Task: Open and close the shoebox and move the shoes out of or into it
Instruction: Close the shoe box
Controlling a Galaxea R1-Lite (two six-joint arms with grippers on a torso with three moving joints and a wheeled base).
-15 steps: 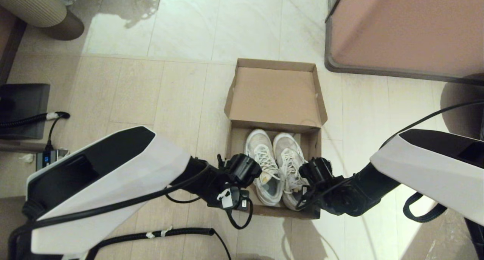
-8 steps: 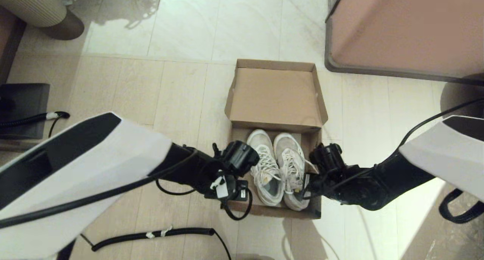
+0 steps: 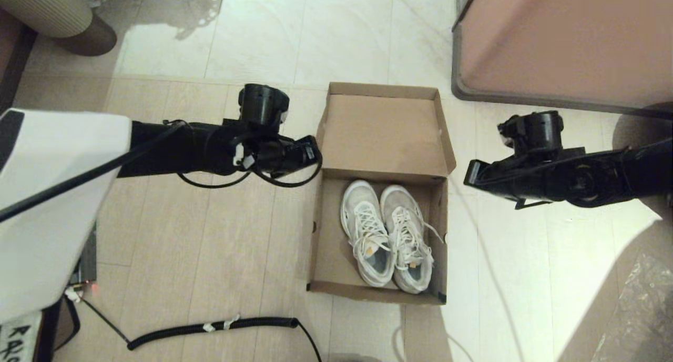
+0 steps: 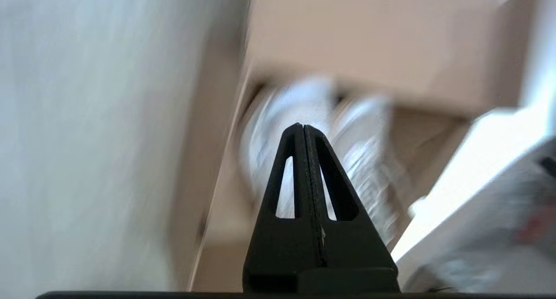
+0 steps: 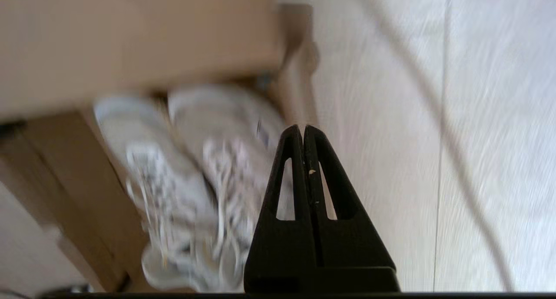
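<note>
Both arms have pulled back from the shoes [image 3: 386, 235] and lifted out to either side of the shoebox [image 3: 326, 246]. Nearest, a black coiled cable [image 3: 210, 328] lies on the floor [image 3: 221, 235] short of the box's front edge. Inside the box the shoes sit side by side, toes toward the lid [image 3: 384, 130], which lies folded back flat beyond them. Left hand [image 3: 315, 154] hovers just left of the hinge, fingers pressed together on nothing; right hand [image 3: 468, 172] hovers just right of it, likewise clenched and empty. Shoes look stowed, so closing seems the step in hand: each hand must get under a lid flap and swing it forward. Beyond the box, pale tile and a pinkish panel [image 3: 568, 41].
</note>
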